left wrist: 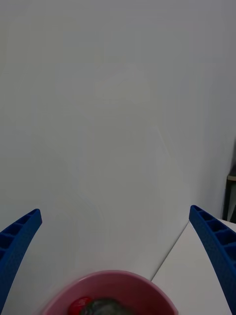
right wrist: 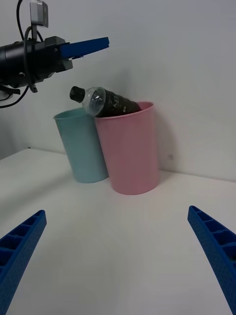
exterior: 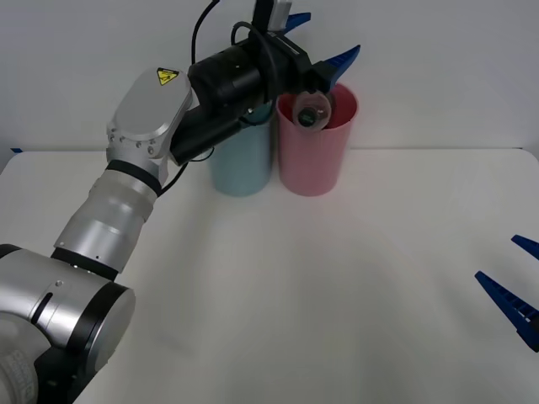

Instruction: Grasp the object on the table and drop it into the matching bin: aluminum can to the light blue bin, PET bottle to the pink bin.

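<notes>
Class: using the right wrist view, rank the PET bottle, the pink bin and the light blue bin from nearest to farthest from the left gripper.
1. PET bottle: just below the open left gripper, tilted on the pink rim.
2. and 3. Pink bin and light blue bin: both lower, side by side; too close to call.

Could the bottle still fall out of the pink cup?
Maybe. The small clear plastic bottle with the black cap lies tilted across the tall pink plastic bin's rim, cap end sticking out at the front, so it might tip out there. The open left gripper hovers close above and could nudge it.
</notes>
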`<state>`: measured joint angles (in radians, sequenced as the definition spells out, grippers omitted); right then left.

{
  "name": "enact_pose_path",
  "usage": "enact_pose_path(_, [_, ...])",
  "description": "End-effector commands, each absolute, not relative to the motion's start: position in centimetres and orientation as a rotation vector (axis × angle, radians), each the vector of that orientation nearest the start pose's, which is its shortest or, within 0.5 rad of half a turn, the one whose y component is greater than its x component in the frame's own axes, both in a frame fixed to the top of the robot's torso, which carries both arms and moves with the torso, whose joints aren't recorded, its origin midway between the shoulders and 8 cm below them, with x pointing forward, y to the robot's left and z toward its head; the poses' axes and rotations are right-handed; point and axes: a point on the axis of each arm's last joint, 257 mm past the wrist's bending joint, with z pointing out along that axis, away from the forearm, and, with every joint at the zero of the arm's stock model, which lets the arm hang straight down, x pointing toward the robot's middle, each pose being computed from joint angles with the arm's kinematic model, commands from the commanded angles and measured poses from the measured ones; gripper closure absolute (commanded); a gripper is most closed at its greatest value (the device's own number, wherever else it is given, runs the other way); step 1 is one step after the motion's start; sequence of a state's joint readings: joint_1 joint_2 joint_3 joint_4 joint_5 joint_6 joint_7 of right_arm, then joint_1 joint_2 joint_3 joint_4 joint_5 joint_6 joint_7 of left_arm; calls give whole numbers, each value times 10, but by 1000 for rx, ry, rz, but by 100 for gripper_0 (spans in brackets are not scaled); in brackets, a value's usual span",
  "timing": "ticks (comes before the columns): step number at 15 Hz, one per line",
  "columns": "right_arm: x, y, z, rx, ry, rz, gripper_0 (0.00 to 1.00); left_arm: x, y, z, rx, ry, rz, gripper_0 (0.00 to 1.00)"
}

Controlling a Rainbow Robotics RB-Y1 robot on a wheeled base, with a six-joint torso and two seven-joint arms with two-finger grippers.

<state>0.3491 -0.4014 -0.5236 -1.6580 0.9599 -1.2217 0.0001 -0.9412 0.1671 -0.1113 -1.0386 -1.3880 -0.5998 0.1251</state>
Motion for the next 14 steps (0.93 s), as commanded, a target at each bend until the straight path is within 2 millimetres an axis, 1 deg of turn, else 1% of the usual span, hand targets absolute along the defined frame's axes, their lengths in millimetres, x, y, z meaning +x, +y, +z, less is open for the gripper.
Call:
enact_pose_path(1, [342, -330, -169, -465, 1441, 567, 0, 624, -45, 34, 762, 1201, -647, 0])
enact_pose_path(3, [342, -330, -169, -465, 1441, 567, 0, 620, -32, 31, 752, 1198, -656, 0])
enact_pose_path(7, [342, -330, -169, -465, 1441, 567, 0, 603, 0, 19, 720, 1188, -664, 0])
enact_pose_path(10, [342, -330, -169, -465, 1441, 567, 0, 592, 31, 11, 708, 1177, -643, 0])
enact_pose_path(14, [342, -330, -169, -465, 1441, 567, 0, 576, 80, -3, 722, 1179, -624, 0])
